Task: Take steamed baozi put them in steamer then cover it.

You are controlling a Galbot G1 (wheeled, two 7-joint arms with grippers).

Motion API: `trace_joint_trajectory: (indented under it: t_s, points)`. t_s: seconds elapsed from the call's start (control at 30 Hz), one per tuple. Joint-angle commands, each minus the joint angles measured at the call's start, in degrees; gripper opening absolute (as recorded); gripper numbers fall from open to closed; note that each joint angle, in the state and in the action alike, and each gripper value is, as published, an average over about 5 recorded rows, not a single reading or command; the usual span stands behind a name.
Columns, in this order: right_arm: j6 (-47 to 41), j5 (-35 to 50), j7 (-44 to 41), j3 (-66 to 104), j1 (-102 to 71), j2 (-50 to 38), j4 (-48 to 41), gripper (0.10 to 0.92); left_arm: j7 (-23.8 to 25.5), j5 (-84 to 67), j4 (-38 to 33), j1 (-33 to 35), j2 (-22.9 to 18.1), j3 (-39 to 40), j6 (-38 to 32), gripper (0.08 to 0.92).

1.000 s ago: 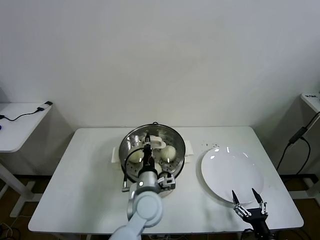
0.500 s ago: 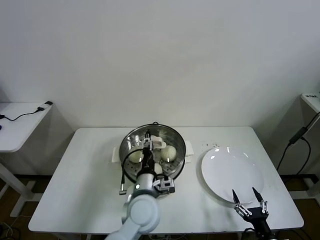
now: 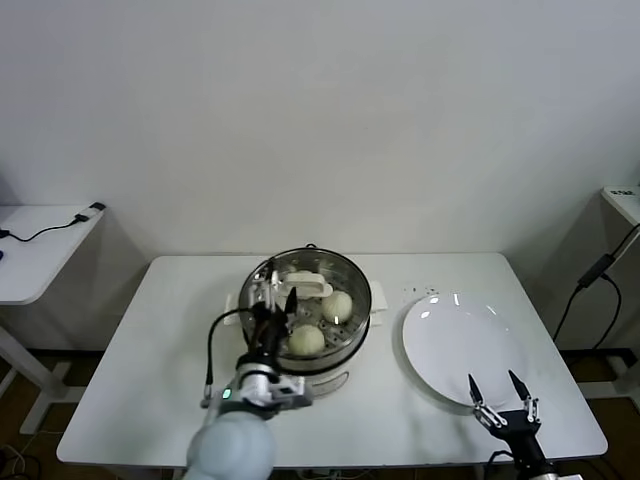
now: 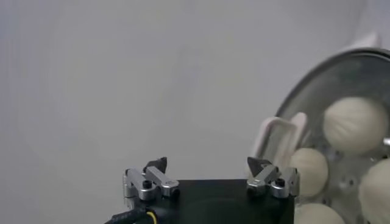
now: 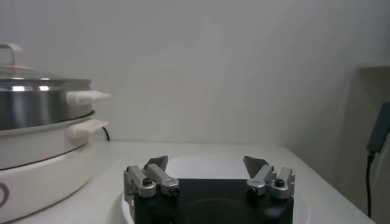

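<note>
The steamer (image 3: 352, 345) stands at the table's middle with the glass cover (image 3: 345, 280) on it, its cream handle (image 3: 310, 287) at the centre. Baozi (image 3: 337, 305) show through the glass. My left gripper (image 3: 276, 303) is open and empty, just above the steamer's left part, beside the handle and apart from it. The left wrist view shows its open gripper (image 4: 207, 167), the handle (image 4: 281, 139) and several baozi (image 4: 355, 123) under the cover. My right gripper (image 3: 492, 385) is open and empty at the plate's front edge; its wrist view (image 5: 206, 164) shows the covered steamer (image 5: 36, 122).
An empty white plate (image 3: 465, 340) lies on the right of the white table (image 3: 170, 340), and shows in the right wrist view (image 5: 201, 159). A small side table (image 3: 40, 240) with a cable stands at the far left. A wall runs behind.
My left gripper has moved left, away from the cover's handle, and the arm has swung left with it. The cover stays on the steamer. The right arm has hardly moved.
</note>
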Motion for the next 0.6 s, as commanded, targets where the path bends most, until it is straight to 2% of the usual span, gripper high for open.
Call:
trace_joint_trajectory:
  t_s: [0.03, 0.13, 0.23, 0.33, 0.43, 0.6]
  points:
    - [1.5, 1.0, 1.1, 0.0, -0.3, -0.4, 1.1, 0.823, -4.5, -5.9, -4.5, 2.7, 2.4, -0.3, -2.3, 0.823]
    - [1.5, 0.6, 1.2, -0.2, -0.3, -0.4, 0.9, 0.823, -11.4, -26.4, -5.1, 7.3, 1.6, -11.5, -13.7, 0.823]
    - [1.6, 0.6, 1.4, -0.4, -0.2, -0.4, 0.5, 0.823, -13.5, -46.8, -4.9, 11.2, 0.3, -24.9, -22.3, 0.823]
    - [1.5, 0.6, 1.6, -0.7, -0.1, -0.3, 0.5, 0.823, -12.4, -65.3, -3.3, 14.4, 0.0, -37.1, -26.6, 0.823]
    - [1.3, 0.7, 1.8, -0.9, -0.1, -0.4, 0.3, 0.823, -9.8, -79.9, 0.7, 17.8, 1.6, -44.6, -29.0, 0.823]
    - [0.6, 1.1, 1.8, -1.2, -0.4, -0.6, 0.2, 0.823, -5.5, -93.9, 7.9, 22.3, 4.5, -45.8, -33.4, 0.823]
